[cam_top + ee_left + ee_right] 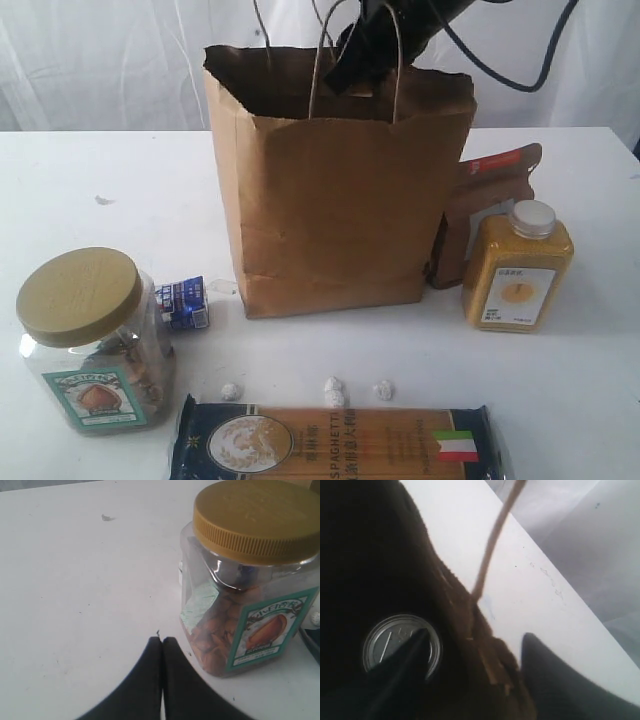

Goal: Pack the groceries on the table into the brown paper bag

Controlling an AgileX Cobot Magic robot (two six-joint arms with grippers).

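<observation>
Right gripper (475,636) is hanging released, bag rim (487,652) between its fingers, silver-topped can (387,642) below one. Left gripper (161,641) is hovering clenched beside the nut jar (245,605)

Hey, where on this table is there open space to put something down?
Widest bare patch: the table left of the brown paper bag, behind the tan-lidded jar. A smaller one lies in front of the yellow bottle, right of the spaghetti packet. Crowded: the strip between bag and packet, dotted with foil balls, with the carton beside the jar.
</observation>
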